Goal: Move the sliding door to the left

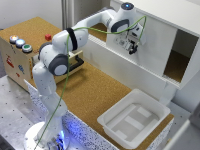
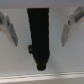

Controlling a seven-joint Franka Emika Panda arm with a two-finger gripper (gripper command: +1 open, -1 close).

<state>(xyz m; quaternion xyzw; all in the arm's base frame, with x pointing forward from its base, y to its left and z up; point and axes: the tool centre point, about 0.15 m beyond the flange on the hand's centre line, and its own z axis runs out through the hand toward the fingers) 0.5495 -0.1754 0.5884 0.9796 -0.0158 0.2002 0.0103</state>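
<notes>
Leftmost in the exterior view stands a wooden control box (image 1: 20, 57) with coloured push buttons on its top, resting on the cork-topped table (image 1: 95, 92). Next to it rises the Panda arm (image 1: 55, 75), white with black joints, a green cable running along it, its base on a speckled white surface at the bottom of the picture. The arm reaches up and across toward the white cabinet (image 1: 165, 15) at the back.

Further right, the gripper (image 1: 132, 46) is held right in front of the sliding door (image 1: 147, 47), a plain white panel covering the middle of the cabinet front; to the exterior view's right of it the compartment shows open and dark. In the wrist view both fingers (image 2: 11, 31) are spread about halfway apart with white door surface between them, and a black handle (image 2: 40, 37) sits in the gap, not yet pinched. So the jaws are about half open and hold nothing.

The step in hand looks like the final approach to the handle. Next, I judge, the fingers need to close around it, or one finger must press against its side, before pulling the panel along its track toward the left; the push should run parallel to the cabinet front so the door does not bind.

Nearest the exterior view's right, a white plastic bin (image 1: 134, 120) sits empty on the cork. The room beyond is pale walls and panels.
</notes>
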